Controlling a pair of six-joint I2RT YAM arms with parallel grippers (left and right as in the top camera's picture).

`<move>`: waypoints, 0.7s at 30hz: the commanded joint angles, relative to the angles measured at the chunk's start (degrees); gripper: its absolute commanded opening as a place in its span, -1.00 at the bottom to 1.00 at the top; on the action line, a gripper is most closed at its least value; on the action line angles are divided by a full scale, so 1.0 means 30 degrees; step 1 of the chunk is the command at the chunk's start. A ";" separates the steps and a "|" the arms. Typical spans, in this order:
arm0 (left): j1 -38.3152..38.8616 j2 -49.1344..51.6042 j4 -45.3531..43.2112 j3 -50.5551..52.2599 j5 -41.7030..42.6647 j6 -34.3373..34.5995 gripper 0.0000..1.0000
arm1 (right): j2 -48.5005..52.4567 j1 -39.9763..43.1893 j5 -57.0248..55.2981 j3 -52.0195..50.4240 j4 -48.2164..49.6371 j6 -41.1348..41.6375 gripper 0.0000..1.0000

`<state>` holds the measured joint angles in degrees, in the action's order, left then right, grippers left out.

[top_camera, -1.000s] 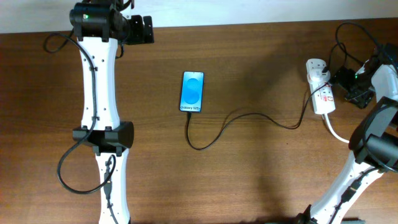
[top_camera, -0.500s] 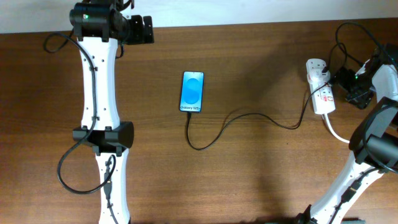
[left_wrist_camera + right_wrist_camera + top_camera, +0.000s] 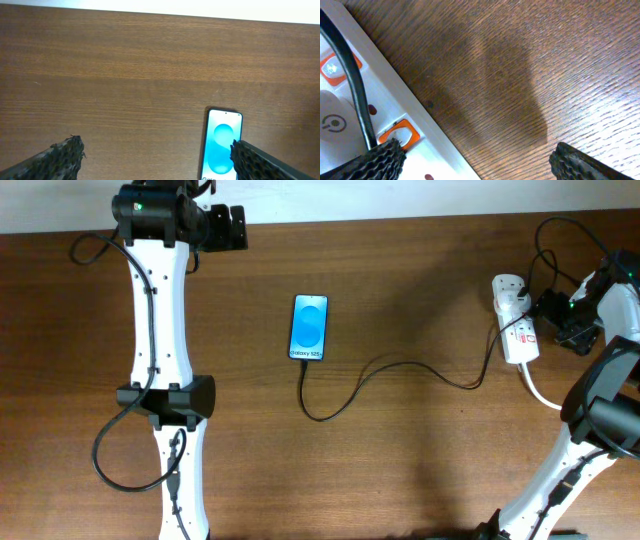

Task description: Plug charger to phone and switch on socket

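Observation:
The phone [image 3: 309,327], blue screen up, lies mid-table and also shows in the left wrist view [image 3: 222,149]. The thin black charger [image 3: 400,364] runs from the phone's bottom edge in a loop to the white socket [image 3: 514,322] at the right. My right gripper [image 3: 546,318] is open and empty at the strip's right side. In the right wrist view [image 3: 480,167] its left fingertip [image 3: 377,162] sits at an orange-red switch [image 3: 402,134] on the socket [image 3: 350,107]. My left gripper [image 3: 230,227] hovers open and empty at the far left, as the left wrist view [image 3: 157,165] also shows.
The strip's thick white cord [image 3: 540,395] trails toward the right arm's base. Black robot cables [image 3: 560,250] loop above the strip. The table's far edge meets a white wall [image 3: 160,7]. The left arm [image 3: 160,330] stretches along the left side.
The right gripper has shifted very slightly by the strip. The phone, the charger and the left arm have not moved.

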<state>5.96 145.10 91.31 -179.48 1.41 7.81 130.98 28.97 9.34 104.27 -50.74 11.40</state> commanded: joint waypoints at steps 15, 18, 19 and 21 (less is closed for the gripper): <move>-0.0036 0.0211 0.0029 0.0066 -0.0262 0.0240 0.98 | 0.0262 -0.0918 0.2550 -0.0670 0.1093 0.2178 0.97; -0.0036 0.0211 0.0029 0.0066 -0.0270 0.0240 0.98 | 0.0262 -0.1013 0.2667 -0.0670 0.0852 0.1668 0.97; -0.0036 0.0211 0.0029 0.0066 -0.0262 0.0240 0.98 | 0.0262 -0.1013 0.2681 -0.0670 0.0787 0.1654 0.97; -0.0036 0.0211 0.0029 0.0066 -0.0270 0.0240 0.98 | 0.0262 -0.1027 0.2681 -0.0670 0.0634 0.1654 0.97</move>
<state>5.96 145.10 91.31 -179.46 1.41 7.81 130.76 28.93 10.33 103.07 -47.40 17.85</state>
